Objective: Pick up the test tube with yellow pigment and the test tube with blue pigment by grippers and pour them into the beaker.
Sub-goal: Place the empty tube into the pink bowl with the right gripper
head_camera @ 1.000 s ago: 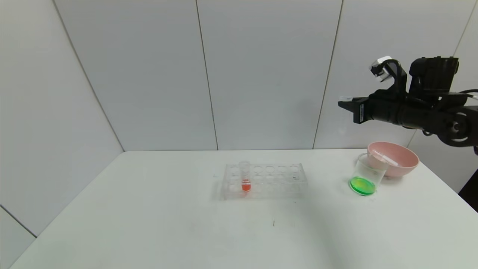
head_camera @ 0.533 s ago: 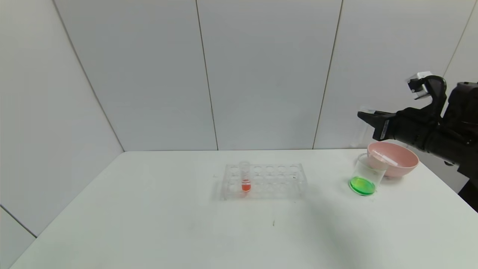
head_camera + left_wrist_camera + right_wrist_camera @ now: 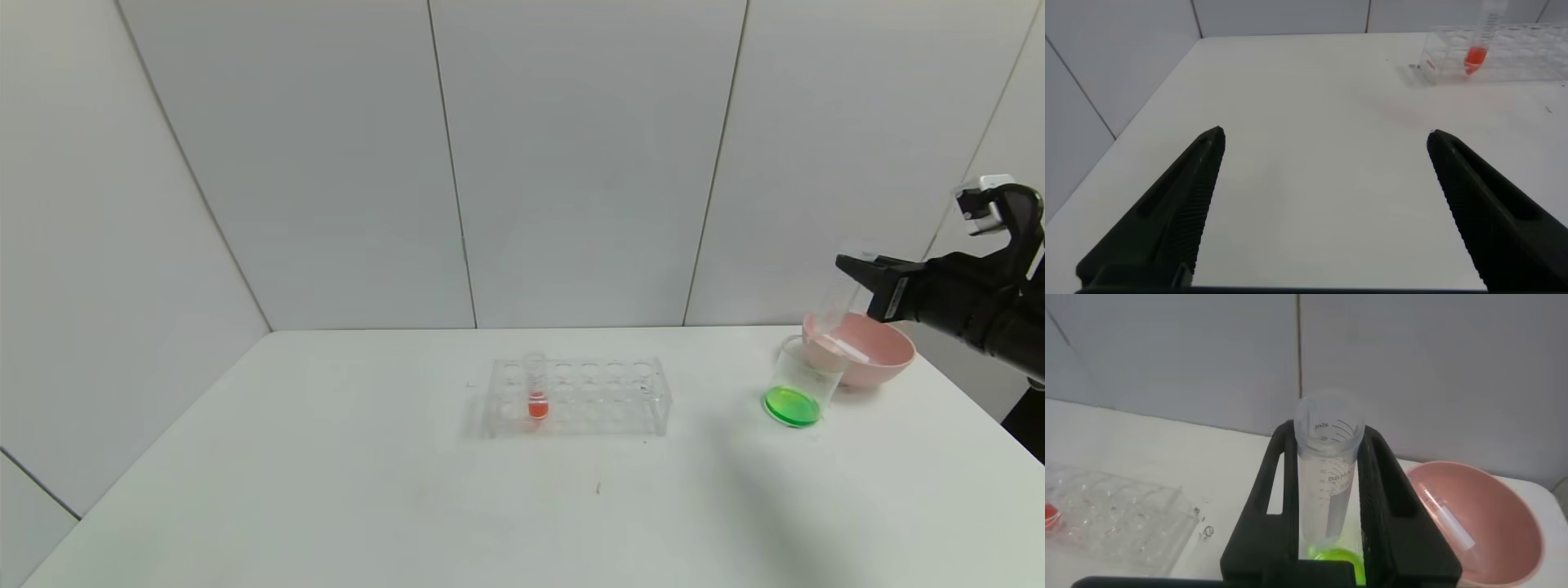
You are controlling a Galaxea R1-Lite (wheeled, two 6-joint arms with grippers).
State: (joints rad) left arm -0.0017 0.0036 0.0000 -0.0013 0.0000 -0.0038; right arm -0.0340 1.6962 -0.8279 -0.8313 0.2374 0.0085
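Observation:
My right gripper (image 3: 851, 266) is shut on a clear, empty test tube (image 3: 841, 296), held above the near rim of the pink bowl and just behind the beaker (image 3: 804, 377). In the right wrist view the tube (image 3: 1327, 478) sits between the black fingers (image 3: 1270, 482), mouth towards the camera. The beaker holds green liquid (image 3: 790, 406), which also shows in the right wrist view (image 3: 1331, 559). No yellow or blue liquid shows anywhere. My left gripper (image 3: 1325, 135) is open and empty over bare table at the left.
A pink bowl (image 3: 882, 363) stands behind the beaker with another empty tube (image 3: 845, 347) lying in it. A clear rack (image 3: 604, 396) at mid-table holds one tube of orange-red liquid (image 3: 536, 394). The table's right edge is close to the bowl.
My right gripper has moved right with the empty tube, from high beside the beaker to above the pink bowl. Nothing on the table has moved.

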